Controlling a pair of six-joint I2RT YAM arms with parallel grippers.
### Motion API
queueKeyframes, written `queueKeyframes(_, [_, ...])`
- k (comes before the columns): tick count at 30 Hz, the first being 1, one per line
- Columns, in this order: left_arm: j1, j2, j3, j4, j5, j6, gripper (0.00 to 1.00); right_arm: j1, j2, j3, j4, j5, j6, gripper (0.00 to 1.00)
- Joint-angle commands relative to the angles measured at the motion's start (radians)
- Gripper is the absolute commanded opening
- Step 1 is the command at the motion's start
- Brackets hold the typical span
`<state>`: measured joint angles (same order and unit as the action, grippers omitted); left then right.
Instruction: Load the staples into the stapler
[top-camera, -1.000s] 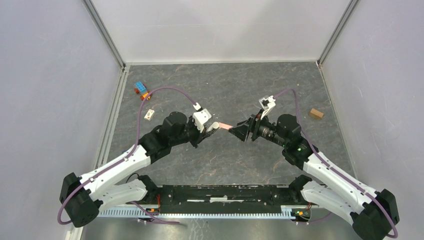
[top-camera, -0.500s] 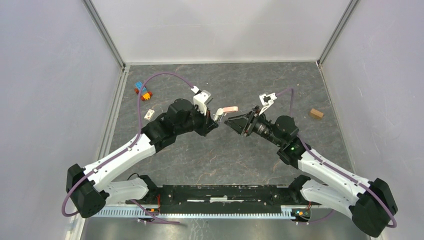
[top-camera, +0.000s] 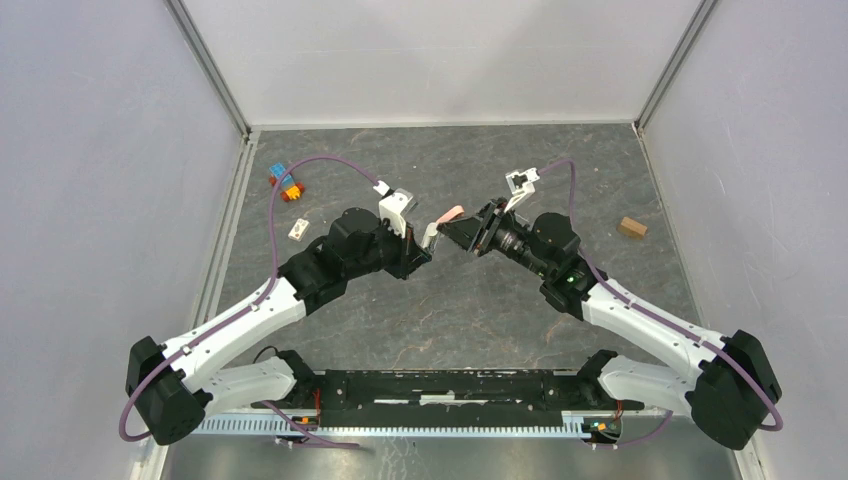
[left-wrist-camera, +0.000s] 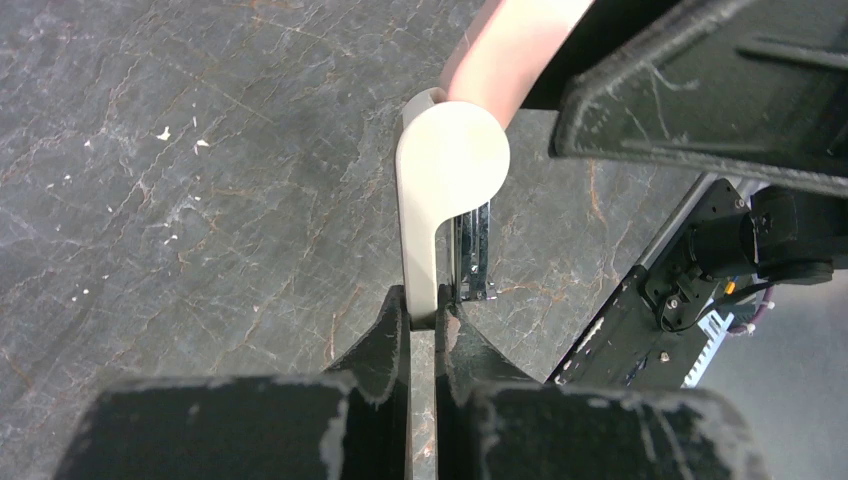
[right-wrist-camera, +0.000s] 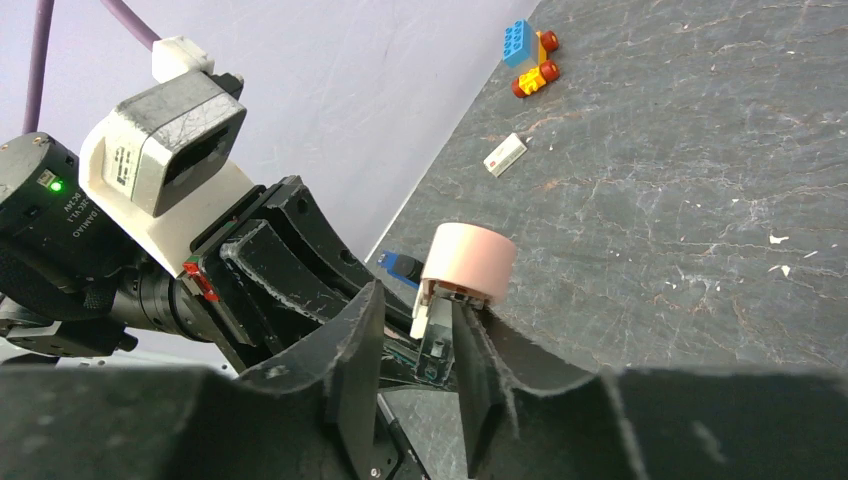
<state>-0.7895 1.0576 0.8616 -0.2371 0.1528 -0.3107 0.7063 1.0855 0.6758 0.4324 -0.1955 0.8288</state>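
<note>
My left gripper (top-camera: 428, 237) (left-wrist-camera: 422, 305) is shut on the white base of a small stapler (top-camera: 447, 214) (left-wrist-camera: 440, 170) and holds it above the middle of the table. The stapler has a pink top (right-wrist-camera: 470, 262), swung up off the base, and a bare metal channel (left-wrist-camera: 472, 250). My right gripper (top-camera: 450, 226) (right-wrist-camera: 418, 305) faces it from the right, jaws narrowed but open, close to the stapler's end. One finger (right-wrist-camera: 480, 370) touches it; the other stands off with a gap. I cannot make out the staples.
A small white rectangular piece (top-camera: 298, 229) (right-wrist-camera: 505, 155) lies at the table's left. Blue, orange and red toy bricks (top-camera: 285, 182) (right-wrist-camera: 530, 55) sit at the back left. A brown block (top-camera: 631, 227) lies far right. Walls enclose the table.
Both grippers rose and shifted towards the back. The stapler's pink top tilted upward. My right gripper's jaws narrowed close to the stapler's end.
</note>
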Motion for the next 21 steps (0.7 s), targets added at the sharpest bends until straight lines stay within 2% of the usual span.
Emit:
queueKeyframes(1, [-0.004, -0.016, 0.001, 0.029, -0.025, -0.084, 0.02, 0.026, 0.024, 0.053, 0.004, 0.045, -0.002, 0.42])
queueKeyframes(10, [-0.004, 0.026, 0.049, -0.051, -0.146, -0.196, 0.02, 0.082, 0.038, 0.073, -0.049, 0.157, -0.020, 0.56])
queueKeyframes(21, [-0.004, -0.074, -0.006, 0.014, -0.180, -0.269, 0.02, 0.171, 0.141, 0.181, -0.124, 0.284, -0.036, 0.63])
